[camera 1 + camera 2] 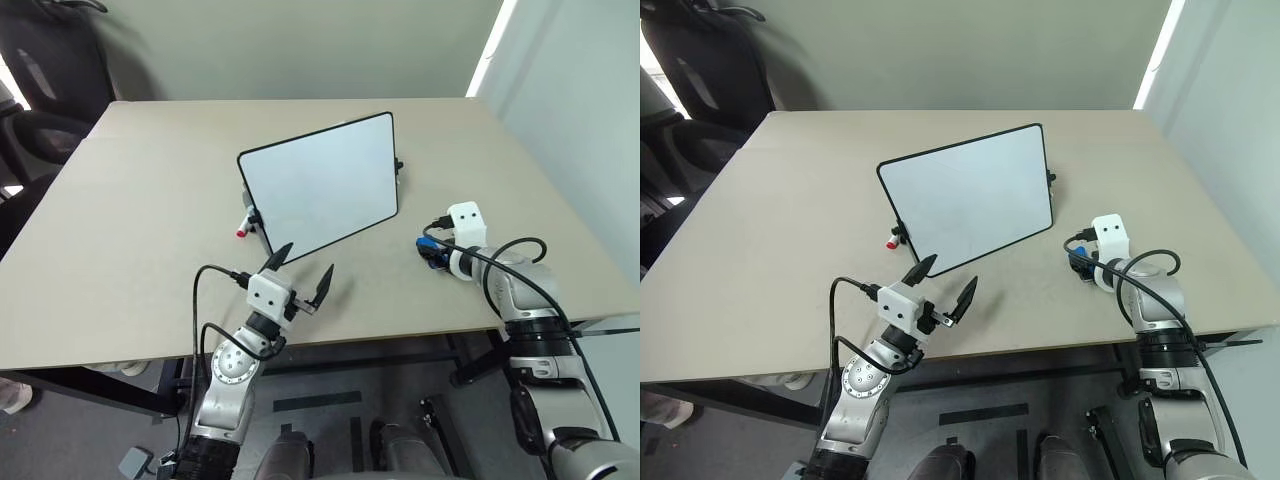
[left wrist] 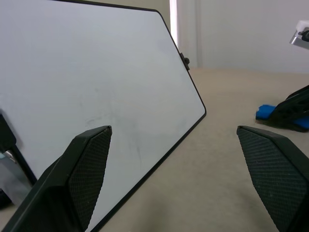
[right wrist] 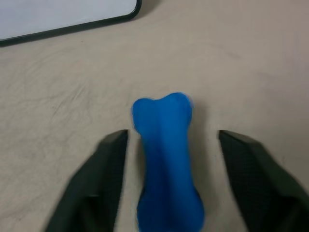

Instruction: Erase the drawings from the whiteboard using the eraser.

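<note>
1. Nearest the camera, the left tool (image 1: 303,270) hovers over the near edge of the desk (image 1: 120,250), its two black fingers spread wide with nothing between them, pointing at the whiteboard (image 1: 325,188).
2. The right tool (image 3: 169,145) sits low at the right side of the desk; its fingers stand apart on either side of the eraser (image 3: 166,154), a blue block lying on the desk surface, and do not look pressed against it.
3. The whiteboard stands propped in the middle of the desk, its face tilted toward the near right.
4. Progress, as a judgement: the board's face reads blank, with no red drawings visible, so the wiping seems done and the eraser set down to the right of the board.
5. Hard to make out: faint smudges may remain on the board. A red-capped marker (image 1: 243,229) peeks out at the board's left edge, mostly hidden. The board's stand is concealed.
</note>
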Available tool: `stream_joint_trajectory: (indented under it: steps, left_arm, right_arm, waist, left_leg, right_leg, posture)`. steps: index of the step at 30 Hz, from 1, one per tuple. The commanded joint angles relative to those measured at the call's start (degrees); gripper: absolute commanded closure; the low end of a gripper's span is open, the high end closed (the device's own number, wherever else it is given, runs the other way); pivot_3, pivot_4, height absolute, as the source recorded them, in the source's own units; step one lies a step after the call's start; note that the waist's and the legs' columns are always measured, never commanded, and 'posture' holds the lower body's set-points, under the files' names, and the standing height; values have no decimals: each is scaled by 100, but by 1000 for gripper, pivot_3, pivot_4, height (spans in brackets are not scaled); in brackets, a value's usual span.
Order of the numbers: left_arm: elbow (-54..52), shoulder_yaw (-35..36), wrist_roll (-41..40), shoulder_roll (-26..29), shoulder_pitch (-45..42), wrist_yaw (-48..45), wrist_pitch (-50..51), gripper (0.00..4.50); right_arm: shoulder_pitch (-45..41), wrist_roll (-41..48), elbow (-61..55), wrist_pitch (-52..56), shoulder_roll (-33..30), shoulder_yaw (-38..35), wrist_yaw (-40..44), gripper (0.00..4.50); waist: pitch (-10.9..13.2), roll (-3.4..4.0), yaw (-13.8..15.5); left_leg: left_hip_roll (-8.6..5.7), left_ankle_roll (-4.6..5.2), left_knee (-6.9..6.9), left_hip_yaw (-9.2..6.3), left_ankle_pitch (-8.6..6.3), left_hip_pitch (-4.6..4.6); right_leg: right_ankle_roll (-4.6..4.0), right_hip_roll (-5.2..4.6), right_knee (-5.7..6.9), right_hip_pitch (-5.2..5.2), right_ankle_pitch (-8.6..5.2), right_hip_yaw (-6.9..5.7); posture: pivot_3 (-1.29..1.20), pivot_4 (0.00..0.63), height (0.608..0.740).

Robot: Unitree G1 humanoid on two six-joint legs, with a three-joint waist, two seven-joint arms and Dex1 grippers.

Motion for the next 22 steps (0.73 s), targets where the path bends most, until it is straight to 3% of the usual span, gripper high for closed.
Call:
stream_joint_trajectory:
  steps: [1, 9, 15, 22]
  left_arm:
    - [-36, 69, -20, 27, -44, -25, -112, 0]
    - [-139, 178, -71, 114, 1, -43, -99, 0]
    - [-424, 301, -110, 187, 82, -23, -79, 0]
    - [-837, 384, -124, 295, 262, 8, 70, 0]
  right_arm:
    - [157, 367, -968, -5, -53, -409, 82, 30]
    - [1378, 1265, -3026, -608, 138, -405, 744, 30]
    - [2105, 1281, -3347, -1668, 339, 32, 1060, 30]
    - [2232, 1153, -3097, -2141, 316, 277, 1010, 30]
  waist:
    - [-1, 1, 10]
    - [-4, -4, 11]
    - [-4, -4, 12]
    - [-6, -7, -2]
  left_leg:
    - [0, -1, 0, 0, -1, 0]
    - [-4, -7, 5, 2, -5, 4]
    - [-7, 22, 10, -1, -14, 5]
    - [-4, 6, 9, -3, -7, 6]
  right_leg:
    - [0, 0, 0, 0, 0, -1]
    - [-11, 10, -31, 28, -10, -2]
    - [-5, 5, -31, 30, -18, 5]
    - [1, 8, -26, 32, -17, 6]
  posture:
    - [0, 150, 740]
    - [0, 150, 740]
    - [0, 150, 740]
    - [0, 150, 740]
